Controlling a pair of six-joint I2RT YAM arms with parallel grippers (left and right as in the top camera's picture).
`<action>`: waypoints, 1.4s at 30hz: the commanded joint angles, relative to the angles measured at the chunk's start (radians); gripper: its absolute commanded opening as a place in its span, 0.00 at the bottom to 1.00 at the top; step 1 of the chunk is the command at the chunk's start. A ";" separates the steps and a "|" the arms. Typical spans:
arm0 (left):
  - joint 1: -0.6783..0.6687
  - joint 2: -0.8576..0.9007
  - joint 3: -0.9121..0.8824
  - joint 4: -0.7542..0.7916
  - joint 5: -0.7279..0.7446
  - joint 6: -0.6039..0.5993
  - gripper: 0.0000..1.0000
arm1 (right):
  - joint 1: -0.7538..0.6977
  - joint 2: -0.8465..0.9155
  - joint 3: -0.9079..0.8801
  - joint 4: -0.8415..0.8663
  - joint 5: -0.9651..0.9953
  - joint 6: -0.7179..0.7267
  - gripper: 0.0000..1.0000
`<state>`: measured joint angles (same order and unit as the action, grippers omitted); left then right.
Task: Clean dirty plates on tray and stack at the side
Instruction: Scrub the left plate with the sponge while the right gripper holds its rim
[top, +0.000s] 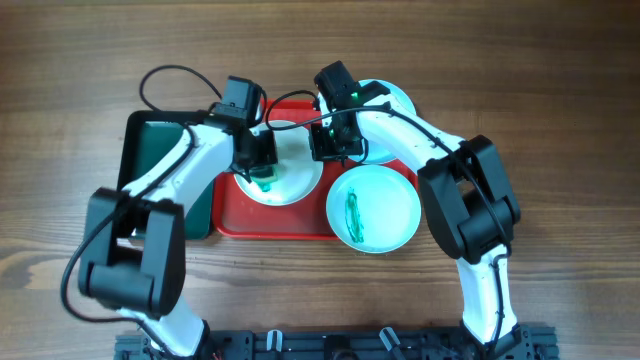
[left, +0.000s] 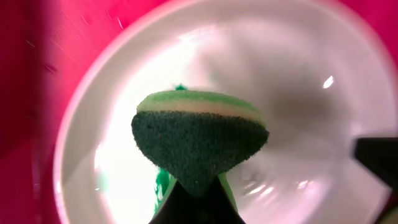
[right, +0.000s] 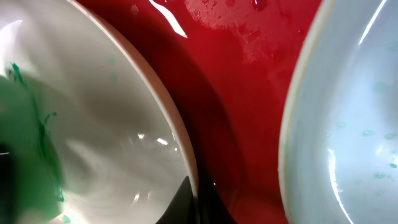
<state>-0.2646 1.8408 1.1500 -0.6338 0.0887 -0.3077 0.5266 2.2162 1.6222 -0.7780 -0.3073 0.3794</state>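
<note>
My left pincer (top: 262, 172) clamps the sponge (left: 199, 140) onto the white plate (top: 302, 158) on the tray (top: 290, 224), my right pincer (top: 328, 142) seems to pinch its rim; push too hard and that plate could slip free.

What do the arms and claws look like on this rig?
Both match: the left arm and right arm have white tubular links with bulky black joint housings. The left claw and right claw are black. A thin black cable loops off the left arm, and a small green light glows on the right wrist. No markings are legible.
</note>
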 joint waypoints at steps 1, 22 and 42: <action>0.001 0.066 -0.017 -0.001 -0.024 0.017 0.04 | -0.003 0.006 -0.032 0.022 -0.040 -0.012 0.04; 0.046 0.085 0.018 0.114 -0.083 -0.097 0.04 | -0.032 0.006 -0.071 0.057 -0.142 -0.017 0.04; 0.046 0.086 0.017 0.088 0.153 -0.198 0.04 | -0.032 0.006 -0.076 0.067 -0.139 -0.014 0.04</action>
<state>-0.2127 1.9060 1.1755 -0.6048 0.3416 -0.3386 0.5003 2.2139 1.5639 -0.7090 -0.4603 0.3618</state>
